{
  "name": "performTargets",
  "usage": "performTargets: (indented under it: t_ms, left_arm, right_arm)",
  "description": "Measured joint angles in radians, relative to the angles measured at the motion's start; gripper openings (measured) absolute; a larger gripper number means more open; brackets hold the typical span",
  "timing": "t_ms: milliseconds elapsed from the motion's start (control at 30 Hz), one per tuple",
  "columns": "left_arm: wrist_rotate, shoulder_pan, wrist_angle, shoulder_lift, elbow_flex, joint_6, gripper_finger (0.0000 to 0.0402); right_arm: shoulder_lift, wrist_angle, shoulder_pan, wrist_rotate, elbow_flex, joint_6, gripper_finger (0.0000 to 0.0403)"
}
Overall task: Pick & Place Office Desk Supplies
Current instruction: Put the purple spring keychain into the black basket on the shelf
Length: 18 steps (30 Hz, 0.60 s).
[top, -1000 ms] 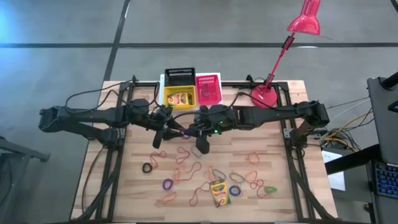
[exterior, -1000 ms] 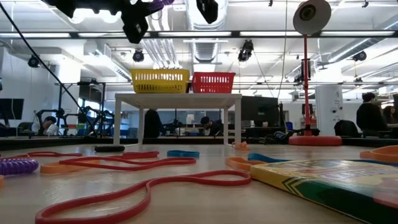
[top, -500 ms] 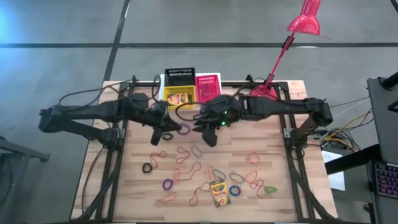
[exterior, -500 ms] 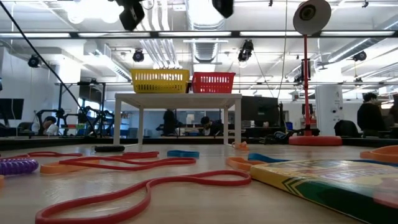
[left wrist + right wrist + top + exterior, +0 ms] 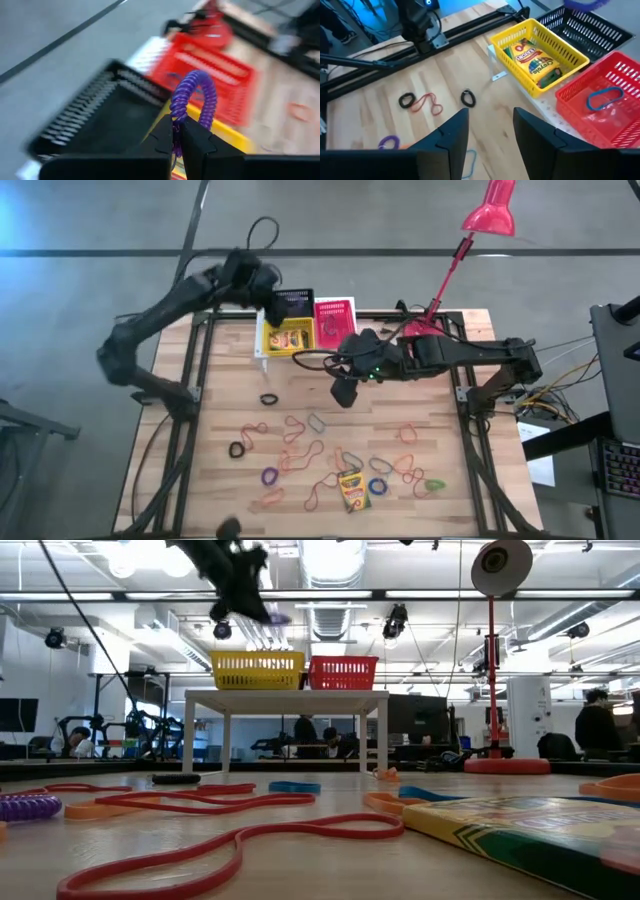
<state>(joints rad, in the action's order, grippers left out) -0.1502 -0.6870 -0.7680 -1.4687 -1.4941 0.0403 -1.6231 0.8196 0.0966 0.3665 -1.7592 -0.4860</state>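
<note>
Up over the black basket (image 5: 95,117), left claw (image 5: 176,134) clenched on an upright purple coil band (image 5: 192,97); right claw (image 5: 488,127) released.

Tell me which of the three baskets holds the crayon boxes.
The yellow basket, standing in front of the black basket and beside the red basket. No other basket holds crayon boxes; the red one holds a blue rubber band.

Purple coiled loop (image 5: 194,97) pinched in left claw (image 5: 176,137) above black basket (image 5: 95,125).
</note>
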Motion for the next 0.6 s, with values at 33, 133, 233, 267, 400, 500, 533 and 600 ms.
performTargets:
  t_ms: [33,133,233,267,400,500,533,600]
  left_arm:
    - [-0.002,-0.032,-0.018,-0.036,-0.021,-0.008,0.0021]
    - [-0.002,-0.102,-0.089,-0.137,-0.078,-0.008,0.0021]
    - [-0.002,-0.136,-0.189,-0.207,-0.131,-0.011,0.0021]
    - [-0.002,-0.142,-0.21,-0.223,-0.142,-0.015,0.0021]
    - [0.001,-0.15,-0.215,-0.253,-0.139,-0.018,0.0023]
    - [0.007,-0.151,-0.211,-0.26,-0.136,-0.018,0.0035]
    - [0.017,-0.15,-0.212,-0.262,-0.136,-0.018,0.0042]
    - [0.033,-0.15,-0.203,-0.265,-0.136,-0.018,0.0061]
  right_arm:
    - [0.0,0.0,0.005,0.001,0.0,-0.008,0.0144]
    - [0.001,0.001,0.024,0.004,0.0,-0.032,0.0137]
    - [0.001,0.013,0.039,0.004,0.0,-0.054,0.0132]
    - [0.001,0.017,0.044,0.004,0.001,-0.062,0.013]
    - [0.001,0.022,0.048,0.004,0.001,-0.066,0.0128]
    - [0.001,0.022,0.048,0.004,0.001,-0.066,0.0127]
    - [0.001,0.022,0.048,0.004,0.001,-0.065,0.0127]
    - [0.001,0.022,0.048,0.004,0.001,-0.065,0.0127]
